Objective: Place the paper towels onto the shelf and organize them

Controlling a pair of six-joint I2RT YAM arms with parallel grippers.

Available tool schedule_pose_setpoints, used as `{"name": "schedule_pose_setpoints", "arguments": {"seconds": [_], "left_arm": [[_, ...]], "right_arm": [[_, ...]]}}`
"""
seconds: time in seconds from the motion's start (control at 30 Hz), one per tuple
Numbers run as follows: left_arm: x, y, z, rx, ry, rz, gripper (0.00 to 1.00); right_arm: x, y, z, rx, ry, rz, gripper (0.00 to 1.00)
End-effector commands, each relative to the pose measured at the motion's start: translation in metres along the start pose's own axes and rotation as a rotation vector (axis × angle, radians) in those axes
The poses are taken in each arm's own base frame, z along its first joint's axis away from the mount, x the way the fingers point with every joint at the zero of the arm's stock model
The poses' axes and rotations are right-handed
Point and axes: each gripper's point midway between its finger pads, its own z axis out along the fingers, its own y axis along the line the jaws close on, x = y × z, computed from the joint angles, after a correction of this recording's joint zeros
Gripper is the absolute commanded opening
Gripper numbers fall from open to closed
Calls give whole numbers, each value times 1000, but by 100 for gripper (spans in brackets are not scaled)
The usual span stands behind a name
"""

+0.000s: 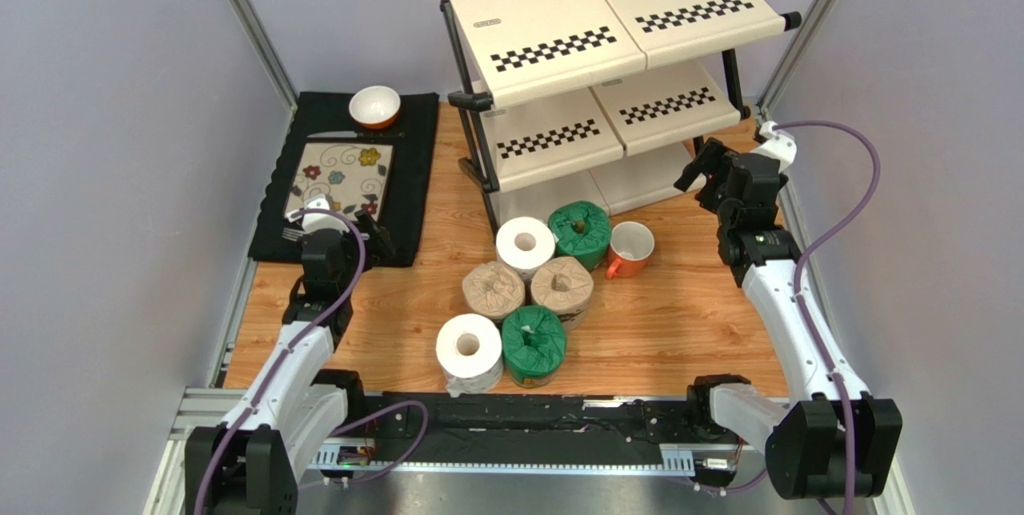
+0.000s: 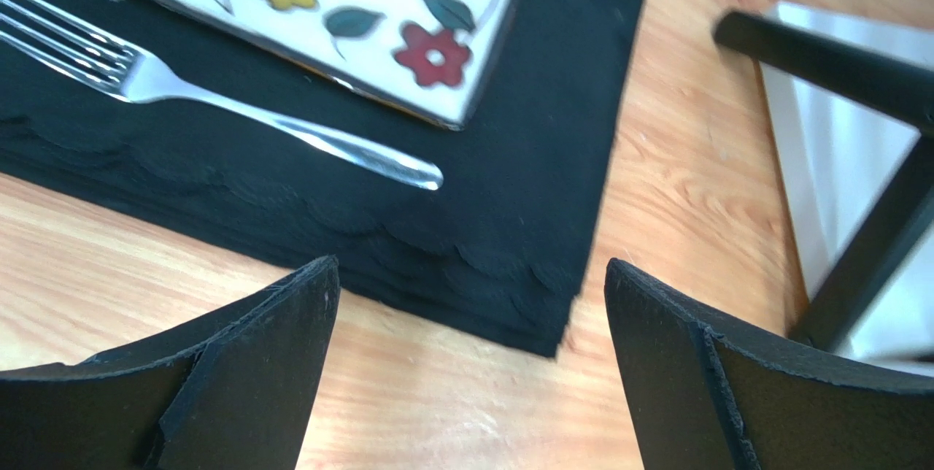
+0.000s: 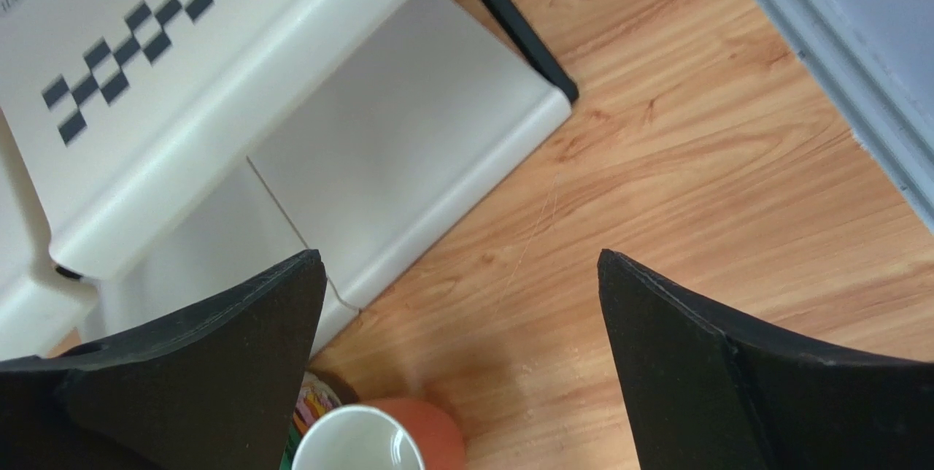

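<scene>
Paper towels (image 1: 561,285) all off the shelf (image 1: 601,47), left gripper (image 2: 471,273) and right gripper (image 3: 460,262) spread empty, so first grab's next.

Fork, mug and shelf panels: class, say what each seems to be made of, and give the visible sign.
Fork: metal, probably polished steel, judging by its bright mirror-like highlights.
Mug: likely glazed ceramic, with a glossy orange outside and a white inside.
Shelf panels: seemingly cream plastic with a smooth, dull finish and rounded moulded edges.
</scene>
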Motion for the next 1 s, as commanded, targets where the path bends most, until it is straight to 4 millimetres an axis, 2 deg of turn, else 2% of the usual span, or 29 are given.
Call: {"name": "schedule_pose_setpoints", "arguments": {"seconds": [0.0,0.07,0.2,0.23,0.27,0.3,0.37,0.4,0.47,0.6,0.63,0.77,0.97], "left_arm": [[-6,-21,-15,108,31,-11,99],[0,-23,-20,140,32,-10,99],[3,-29,-30,195,21,4,99],[4,-28,-31,196,19,10,99],[5,-28,-31,197,19,14,98],[6,-27,-31,194,22,12,98],[8,-28,-32,204,27,14,98],[10,-28,-32,204,34,16,98],[14,-26,-33,200,55,20,98],[17,-24,-33,201,60,50,97],[19,-23,-33,199,61,50,97],[24,-24,-33,206,72,45,97],[28,-22,-32,200,87,48,96]], "right_arm": [[1,28,-13,-141,88,-18,99],[11,52,-23,-270,137,-22,99],[25,82,-40,-421,172,-107,99],[31,95,-47,-506,179,-167,99],[47,102,-50,-559,202,-197,99],[45,110,-50,-598,173,-205,99],[61,117,-50,-645,204,-222,99],[58,124,-49,-672,185,-228,99],[68,133,-47,-713,202,-272,99],[80,146,-40,-711,201,-371,98],[86,147,-34,-694,210,-394,97],[107,159,-30,-699,232,-507,95],[120,154,-18,-657,262,-541,94]]}}
